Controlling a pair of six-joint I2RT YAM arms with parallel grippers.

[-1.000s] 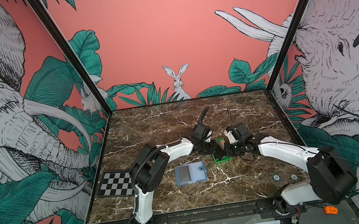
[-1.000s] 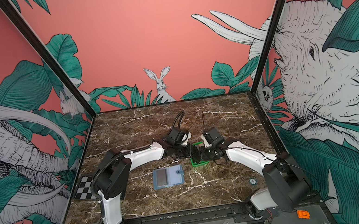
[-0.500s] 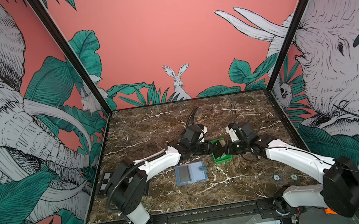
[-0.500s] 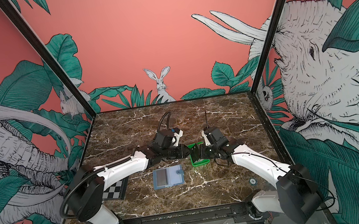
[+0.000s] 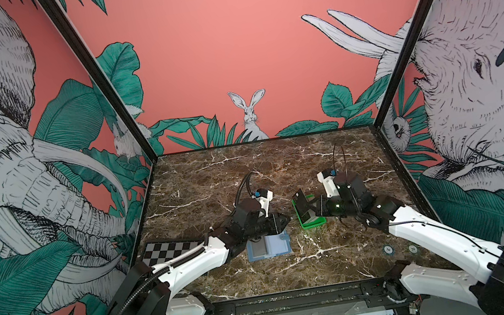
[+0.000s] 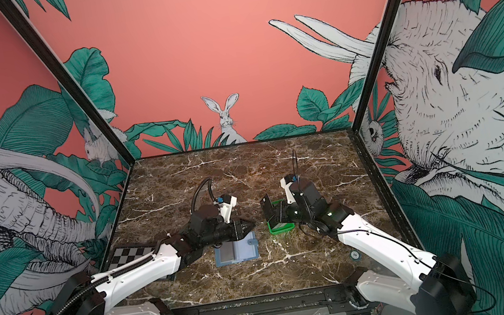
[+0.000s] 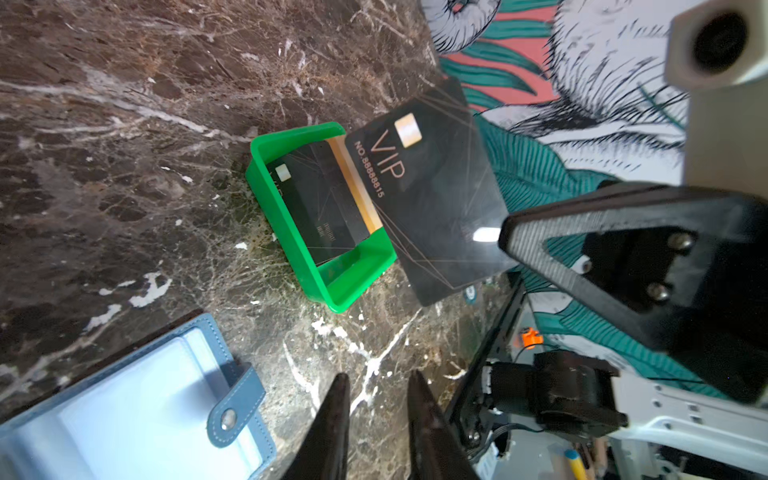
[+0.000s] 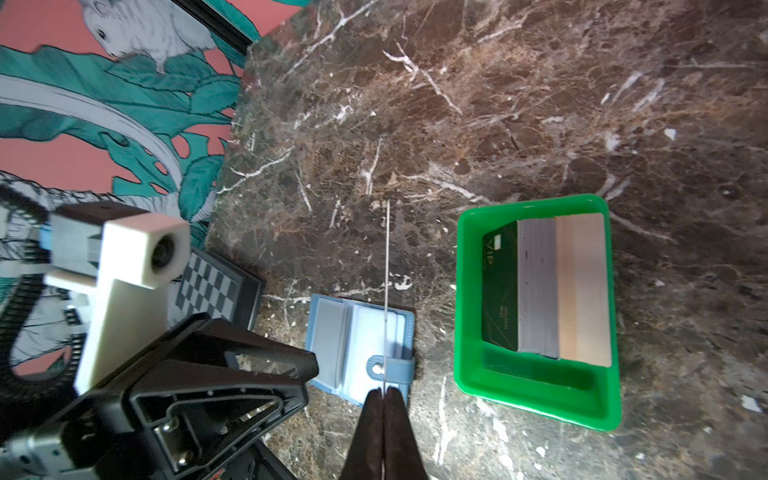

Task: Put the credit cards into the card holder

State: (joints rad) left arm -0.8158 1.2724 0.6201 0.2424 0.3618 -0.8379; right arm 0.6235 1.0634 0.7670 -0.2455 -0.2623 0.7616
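Observation:
My right gripper point(image 8: 384, 392) is shut on one of the credit cards, a black VIP card point(image 7: 432, 199). It holds the card upright over the green tray's left end in both top views point(image 5: 302, 205) point(image 6: 269, 208); the right wrist view shows it edge-on. More credit cards, black point(image 8: 500, 291), grey point(image 8: 538, 291) and tan point(image 8: 582, 291), stand in the tray. The slate-blue card holder point(image 5: 268, 246) point(image 7: 124, 415) lies open on the table. My left gripper point(image 7: 376, 376) hovers low at its far edge point(image 5: 288, 219), slightly open and empty, pointing at the held card.
The green tray point(image 5: 314, 222) point(image 8: 532, 395) sits right of the card holder. A black-and-white checkerboard plate point(image 5: 169, 250) lies at the table's left edge, partly under my left arm. Enclosure walls stand on three sides.
My left arm has dropped its elbow and stretched low across the table, bringing its gripper down beside the card holder with the jaws a little wider. The right gripper keeps the card about where it was.

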